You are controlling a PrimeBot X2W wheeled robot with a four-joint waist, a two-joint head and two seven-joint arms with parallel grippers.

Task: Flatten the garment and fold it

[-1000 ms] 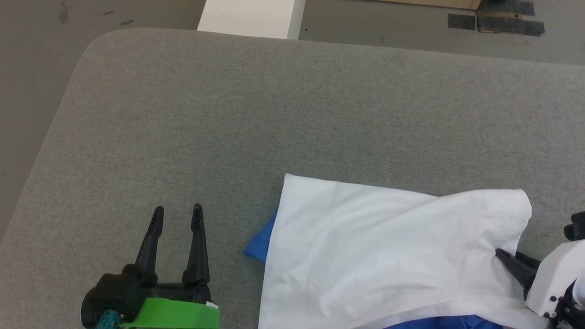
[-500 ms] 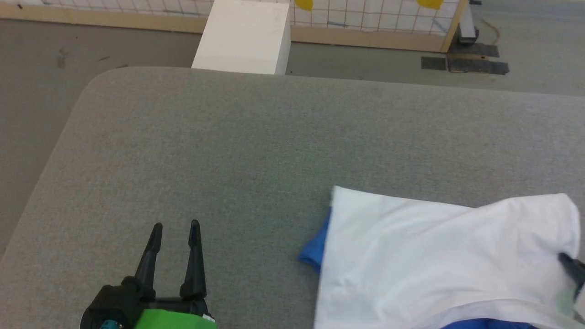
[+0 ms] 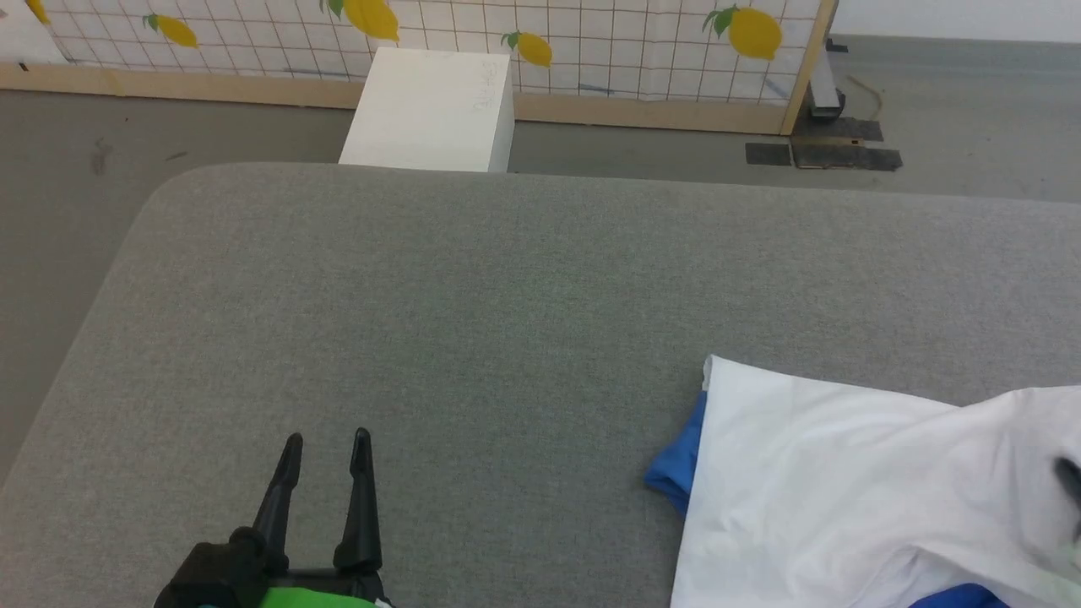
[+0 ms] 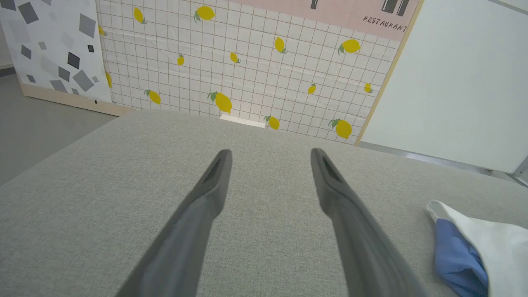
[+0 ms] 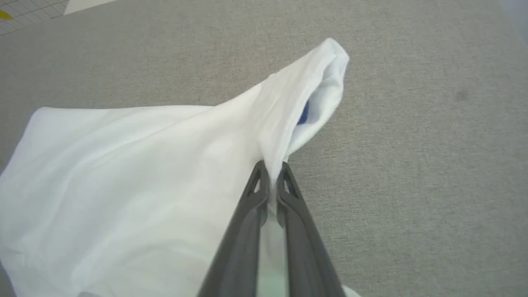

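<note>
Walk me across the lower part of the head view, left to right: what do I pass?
left gripper, jaws open → bare grey table → blue sleeve poking out from under the cloth → garment, its white body → right gripper at the picture's edge, shut on the cloth

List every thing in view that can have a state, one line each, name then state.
White T-shirt with royal-blue sleeves, rumpled, not flat, white body lying over a blue sleeve, one edge pinched.
Left tool, open, empty, over bare table.
Right tool, shut on the T-shirt's white edge, cloth bunched at the grip.
Grey fabric-covered table, bears the T-shirt on its right part.
</note>
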